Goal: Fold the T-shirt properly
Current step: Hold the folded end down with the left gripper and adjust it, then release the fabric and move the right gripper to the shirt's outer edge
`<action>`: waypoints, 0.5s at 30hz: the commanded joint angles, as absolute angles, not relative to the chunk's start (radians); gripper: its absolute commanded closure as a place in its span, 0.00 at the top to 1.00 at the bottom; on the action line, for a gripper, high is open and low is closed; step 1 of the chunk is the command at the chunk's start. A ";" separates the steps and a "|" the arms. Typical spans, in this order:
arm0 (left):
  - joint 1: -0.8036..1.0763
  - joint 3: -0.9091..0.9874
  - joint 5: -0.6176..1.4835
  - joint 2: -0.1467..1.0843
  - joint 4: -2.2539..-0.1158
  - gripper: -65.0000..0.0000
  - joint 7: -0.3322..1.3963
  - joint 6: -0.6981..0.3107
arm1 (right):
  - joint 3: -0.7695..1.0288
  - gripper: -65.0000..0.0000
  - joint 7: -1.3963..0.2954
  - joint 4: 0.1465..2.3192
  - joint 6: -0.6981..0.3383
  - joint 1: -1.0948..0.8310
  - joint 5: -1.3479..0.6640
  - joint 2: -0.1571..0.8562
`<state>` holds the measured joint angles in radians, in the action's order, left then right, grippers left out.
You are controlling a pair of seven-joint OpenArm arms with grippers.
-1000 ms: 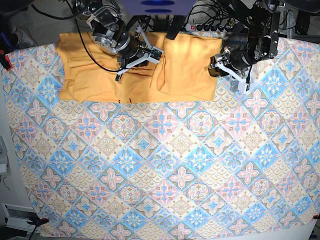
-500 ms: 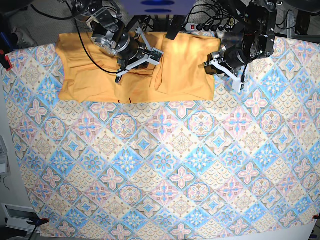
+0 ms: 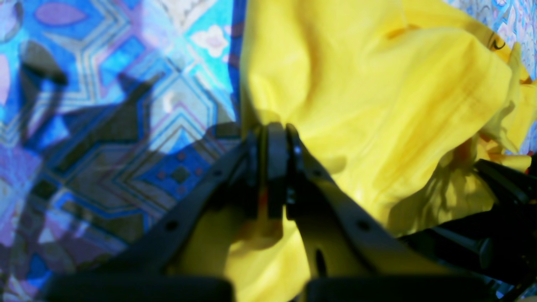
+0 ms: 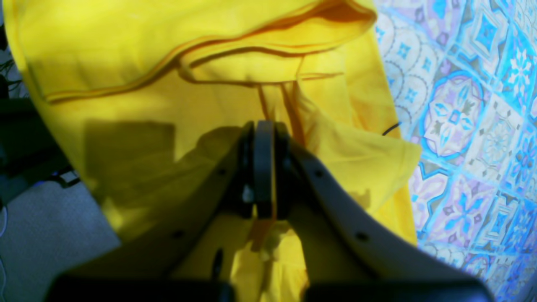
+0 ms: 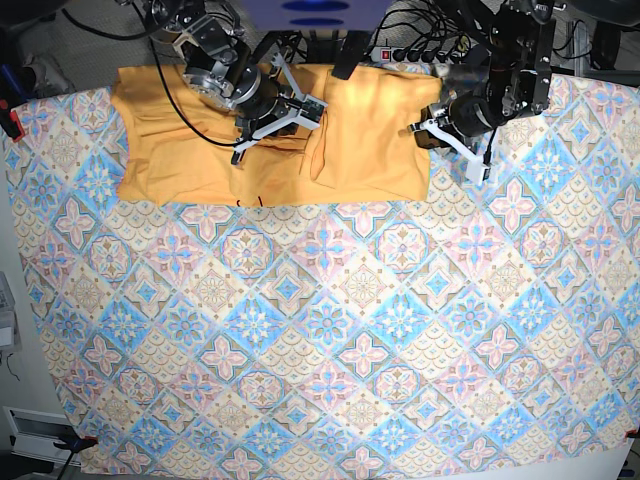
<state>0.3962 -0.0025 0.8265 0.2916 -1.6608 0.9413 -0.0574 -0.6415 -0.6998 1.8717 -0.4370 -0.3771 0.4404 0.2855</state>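
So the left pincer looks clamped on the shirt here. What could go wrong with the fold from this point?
1. The left pincer grips the T-shirt right at its edge beside the tablecloth; so thin a bite may slip out when lifted.
2. The right pincer is shut on nothing above the shirt, so the left may drag the cloth alone and set a crooked crease.
3. The shirt lies at the table's far edge and could be pulled off.

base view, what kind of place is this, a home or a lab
Most likely a lab or test bench set up for cloth folding. Two robot arms reach over a table under a patterned tablecloth, a T-shirt lies spread at the far edge, and a power strip with loose cables sits behind.
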 commanded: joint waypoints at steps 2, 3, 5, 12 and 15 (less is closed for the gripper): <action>0.404 0.036 0.835 0.315 -1.678 0.00 0.934 -0.061 | -0.641 0.01 -0.685 1.888 -0.430 -0.375 0.440 0.291; 0.410 0.056 0.832 0.317 -1.678 0.00 0.932 -0.061 | -0.641 0.01 -0.685 1.888 -0.430 -0.375 0.440 0.291; 0.415 0.094 0.831 0.317 -1.678 0.00 0.937 -0.061 | -0.641 0.01 -0.685 1.888 -0.430 -0.375 0.440 0.291; 0.415 0.094 0.837 0.309 -1.679 0.07 0.981 -0.061 | -0.641 0.01 -0.685 1.888 -0.430 -0.374 0.440 0.291; 0.415 0.097 0.837 0.292 -1.681 0.21 0.995 -0.061 | -0.641 0.01 -0.685 1.888 -0.430 -0.374 0.440 0.291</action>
